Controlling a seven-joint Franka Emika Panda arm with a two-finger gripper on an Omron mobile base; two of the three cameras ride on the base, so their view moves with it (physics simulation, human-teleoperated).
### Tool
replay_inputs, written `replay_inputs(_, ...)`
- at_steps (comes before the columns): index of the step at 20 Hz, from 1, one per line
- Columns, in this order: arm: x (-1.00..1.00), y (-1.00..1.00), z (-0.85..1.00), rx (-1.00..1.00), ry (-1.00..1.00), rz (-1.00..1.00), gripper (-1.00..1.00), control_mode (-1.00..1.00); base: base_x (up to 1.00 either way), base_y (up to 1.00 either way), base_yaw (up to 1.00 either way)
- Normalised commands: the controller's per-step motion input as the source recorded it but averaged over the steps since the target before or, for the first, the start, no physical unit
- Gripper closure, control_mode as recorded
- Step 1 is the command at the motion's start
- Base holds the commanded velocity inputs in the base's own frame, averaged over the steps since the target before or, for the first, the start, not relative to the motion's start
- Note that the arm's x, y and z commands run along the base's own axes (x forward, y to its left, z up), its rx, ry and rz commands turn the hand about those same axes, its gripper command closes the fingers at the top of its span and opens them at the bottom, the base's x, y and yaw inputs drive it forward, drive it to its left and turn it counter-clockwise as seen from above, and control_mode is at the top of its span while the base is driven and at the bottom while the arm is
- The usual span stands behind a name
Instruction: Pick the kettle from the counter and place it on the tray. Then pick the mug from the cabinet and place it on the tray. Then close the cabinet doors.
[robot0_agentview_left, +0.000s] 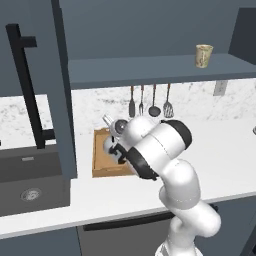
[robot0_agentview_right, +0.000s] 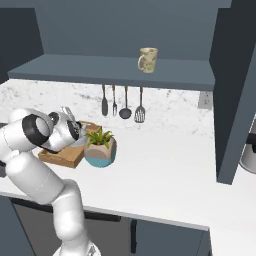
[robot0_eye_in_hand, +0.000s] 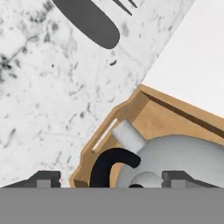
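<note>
Your pincer (robot0_eye_in_hand: 109, 178) is spread open with a tip on each side of the kettle (robot0_eye_in_hand: 175, 159), which is sitting in the wooden tray (robot0_eye_in_hand: 144, 113) on the table (robot0_agentview_left: 220, 155), while the mug (robot0_agentview_right: 147, 59) is up on the cabinet (robot0_agentview_right: 120, 67) shelf.

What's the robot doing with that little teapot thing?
That is a kettle. The robot arm has it sitting in the wooden tray on the counter, and its gripper is open around the black handle. A mug waits on the cabinet shelf, and the cabinet doors are open.
</note>
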Motion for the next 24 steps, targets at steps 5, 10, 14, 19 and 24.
replay_inputs(5, -0.16, 0.00, 0.06, 0.01, -0.03, 0.00, -1.00, -1.00, 0.00, 0.00, 0.00)
replay_inputs(10, -0.39, 0.07, 0.83, 0.00, 0.00, 0.00, -1.00, -1.00, 0.00, 0.00, 0.00)
replay_inputs(14, -0.43, 0.03, 1.00, 0.00, 0.01, 0.08, -1.00, -1.00, 0.00, 0.00, 0.00)
replay_inputs(19, -0.32, 0.08, 1.00, -0.03, 0.11, 0.17, -1.00, -1.00, 0.00, 0.00, 0.00)
replay_inputs(24, -0.36, 0.03, 1.00, -0.04, 0.28, 0.11, -1.00, -1.00, 0.00, 0.00, 0.00)
